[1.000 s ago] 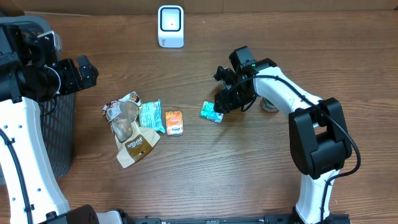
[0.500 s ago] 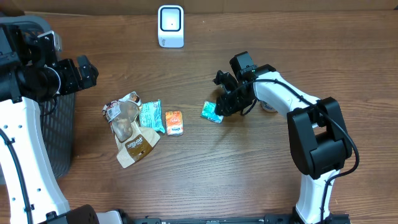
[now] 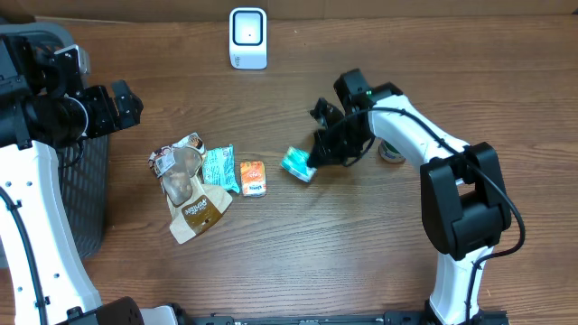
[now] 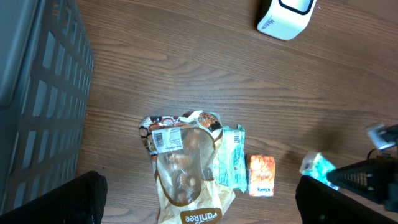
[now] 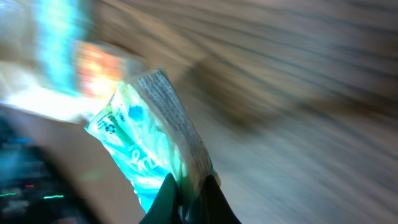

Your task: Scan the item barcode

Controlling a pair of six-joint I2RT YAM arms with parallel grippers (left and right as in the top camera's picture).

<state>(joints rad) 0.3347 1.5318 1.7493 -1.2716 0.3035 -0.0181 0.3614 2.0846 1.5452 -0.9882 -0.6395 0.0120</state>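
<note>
A small teal snack packet (image 3: 297, 164) hangs just above the table centre, pinched at one edge by my right gripper (image 3: 313, 160). The right wrist view is blurred but shows the two dark fingertips (image 5: 169, 198) shut on the teal packet (image 5: 146, 149), whose white seam faces the camera. The white barcode scanner (image 3: 247, 38) stands at the table's far edge, also in the left wrist view as the scanner (image 4: 286, 15). My left gripper (image 3: 126, 104) is held high at the left, open and empty, its fingers (image 4: 84, 199) spread wide over the pile of packets.
A brown cookie bag (image 3: 190, 191), a teal wrapper (image 3: 219, 169) and an orange packet (image 3: 254, 178) lie left of centre. A dark mesh basket (image 3: 86, 181) stands at the left edge. A small round tin (image 3: 391, 152) sits behind the right arm.
My right gripper closed on the teal packet and lifted it slightly, shifting it left and tilting it. The left arm stayed still.
</note>
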